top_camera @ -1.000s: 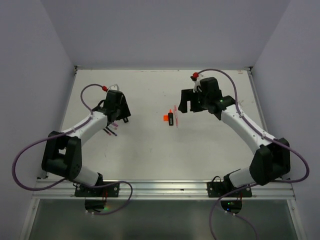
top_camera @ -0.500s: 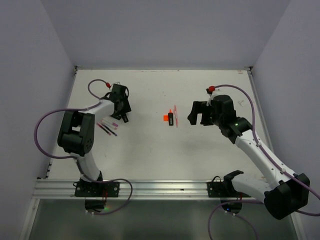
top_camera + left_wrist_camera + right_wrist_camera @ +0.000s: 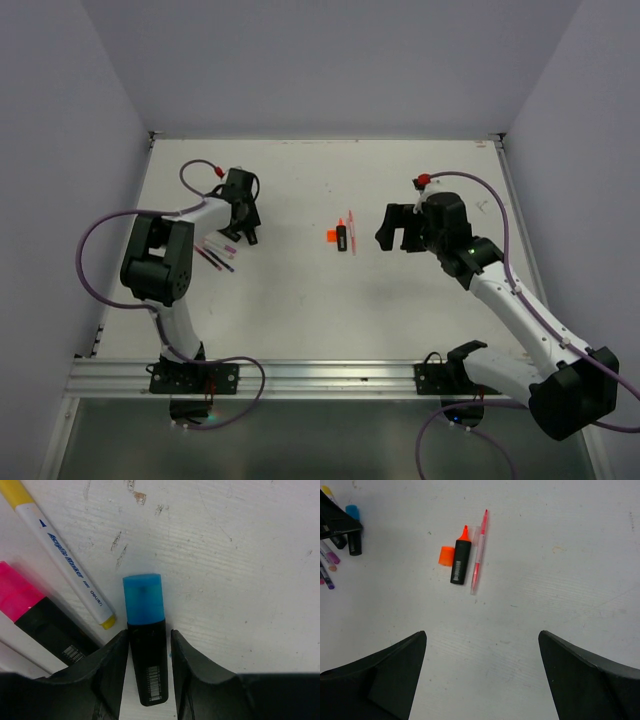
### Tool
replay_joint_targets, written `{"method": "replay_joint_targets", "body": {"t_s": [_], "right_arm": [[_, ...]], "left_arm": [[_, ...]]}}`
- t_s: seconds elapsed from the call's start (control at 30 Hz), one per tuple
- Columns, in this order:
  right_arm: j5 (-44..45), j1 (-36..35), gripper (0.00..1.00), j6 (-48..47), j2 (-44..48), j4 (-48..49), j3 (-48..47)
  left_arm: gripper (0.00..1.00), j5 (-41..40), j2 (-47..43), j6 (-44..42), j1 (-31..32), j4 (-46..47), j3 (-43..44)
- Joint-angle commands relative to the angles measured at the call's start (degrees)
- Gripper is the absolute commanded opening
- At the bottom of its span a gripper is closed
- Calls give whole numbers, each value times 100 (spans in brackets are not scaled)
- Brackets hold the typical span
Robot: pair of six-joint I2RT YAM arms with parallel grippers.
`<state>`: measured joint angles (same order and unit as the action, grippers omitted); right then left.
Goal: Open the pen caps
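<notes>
From above, the left arm folds back on itself, with the left gripper (image 3: 240,218) low over the loose pens (image 3: 215,255) and hiding the blue cap (image 3: 143,596). The right gripper (image 3: 395,228) hovers well to the right of it. At the left wrist, half-open jaws straddle the black highlighter (image 3: 148,665) just behind the blue cap, with a sliver free on one side. The grip should squeeze the body only, leaving the cap clear to pull. At the right wrist, the jaws gape empty, and the uncapped orange highlighter (image 3: 460,562) lies far right of the blue cap.
</notes>
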<state>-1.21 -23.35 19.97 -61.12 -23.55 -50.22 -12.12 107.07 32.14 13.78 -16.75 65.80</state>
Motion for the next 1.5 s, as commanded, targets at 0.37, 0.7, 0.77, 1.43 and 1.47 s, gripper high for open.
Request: {"method": "replay_joint_targets", "body": {"t_s": [0.37,0.7,0.77,1.43,1.47], "right_arm": [[-907,-230,94,7,-312,974,91],[-1346,-1021,93,701,-1024,2091,100],[-1399,-1145,92,763,-1243,2258,21],[-1505,-1813,83,939,-2176,2961,-823],[-1505,-1813,81,930,-2176,2970,-823]], "left_arm": [[0,561,-97,319,309,313,-181],[0,1124,-1889,986,968,770,-876],[0,1133,-2136,1197,1126,883,-990],[0,553,-3587,2182,2507,1816,-1509],[0,544,-3614,2182,2524,1825,-1509]]}}
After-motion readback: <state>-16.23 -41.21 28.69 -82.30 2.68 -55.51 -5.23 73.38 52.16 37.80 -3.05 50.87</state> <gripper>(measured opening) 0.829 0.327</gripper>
